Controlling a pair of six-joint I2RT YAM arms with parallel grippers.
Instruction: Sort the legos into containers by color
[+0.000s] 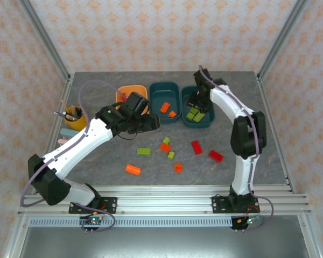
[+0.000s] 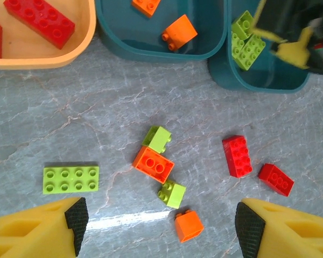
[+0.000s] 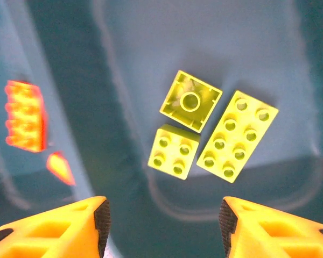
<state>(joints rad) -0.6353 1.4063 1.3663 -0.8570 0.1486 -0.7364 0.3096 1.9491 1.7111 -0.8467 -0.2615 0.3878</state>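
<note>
**Both jaws spread, both empty**

Right gripper [image 3: 161, 223] hangs with its fingers parted, gripping nothing, over three yellow-green legos [image 3: 174, 150] lying in the right teal tub [image 1: 198, 127]. Left gripper [image 2: 161, 226], wide apart, hovers above loose legos [image 2: 153, 164] on the table [image 2: 70, 123].

top camera looks down from behind over the whole bench [image 1: 156, 174]; left wrist looks down from mid height, right wrist close; all share the right teal tub [image 1: 197, 125]
</note>
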